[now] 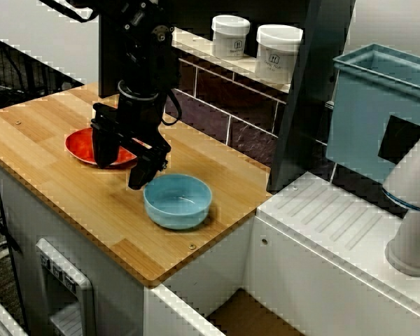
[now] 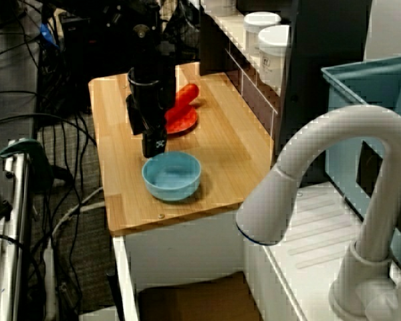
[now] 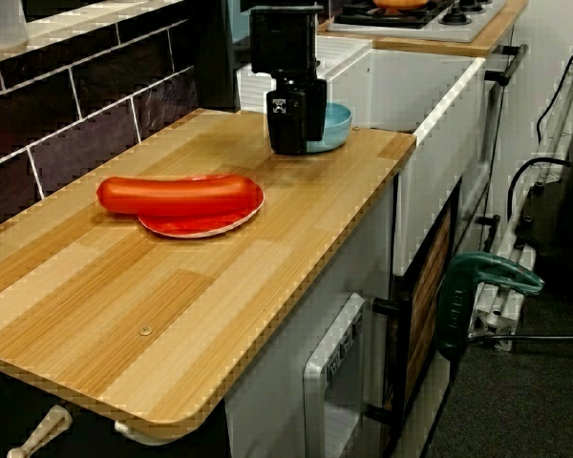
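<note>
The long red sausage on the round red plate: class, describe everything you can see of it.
The long red sausage is a smooth, glossy, plastic-looking cylinder with rounded ends, whole and unmarked. It lies flat across the round red plate, one end jutting past the rim toward the dark tiled wall. Only the plate touches it; the black gripper stands apart, beside the light blue bowl.

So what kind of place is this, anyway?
It looks like a small kitchen, possibly a mock or play one. A white faucet arches over a ridged drainboard, a stove with burners sits past the wooden counter, and a blue bowl stands on that counter.
</note>
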`<state>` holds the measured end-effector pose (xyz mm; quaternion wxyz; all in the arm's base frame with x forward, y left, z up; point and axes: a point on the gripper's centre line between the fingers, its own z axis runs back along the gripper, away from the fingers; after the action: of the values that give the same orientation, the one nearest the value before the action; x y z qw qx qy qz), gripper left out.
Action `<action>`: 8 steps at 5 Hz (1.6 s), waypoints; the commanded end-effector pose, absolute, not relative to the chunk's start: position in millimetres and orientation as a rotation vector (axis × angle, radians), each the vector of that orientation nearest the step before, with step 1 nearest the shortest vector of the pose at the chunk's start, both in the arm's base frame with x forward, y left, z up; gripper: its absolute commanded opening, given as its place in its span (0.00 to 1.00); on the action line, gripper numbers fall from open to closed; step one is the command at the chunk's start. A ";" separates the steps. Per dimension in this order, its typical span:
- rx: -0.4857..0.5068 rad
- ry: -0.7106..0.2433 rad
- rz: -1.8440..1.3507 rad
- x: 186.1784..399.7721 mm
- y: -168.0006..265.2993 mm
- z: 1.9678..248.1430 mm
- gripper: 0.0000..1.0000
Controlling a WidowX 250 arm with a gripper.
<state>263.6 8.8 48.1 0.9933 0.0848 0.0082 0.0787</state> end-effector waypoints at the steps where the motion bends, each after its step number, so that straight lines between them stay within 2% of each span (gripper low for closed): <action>1: 0.166 -0.009 0.138 258.2 6.8 55.7 1.00; 2: 0.166 -0.017 0.144 257.5 13.8 62.4 1.00; 4: 0.115 -0.029 0.143 252.4 20.0 93.6 1.00; 5: 0.110 -0.048 0.135 248.5 14.0 98.6 1.00; 8: 0.109 -0.106 0.127 259.6 -12.1 82.8 1.00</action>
<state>260.8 -16.2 73.7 0.9957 0.0580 -0.0358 0.0635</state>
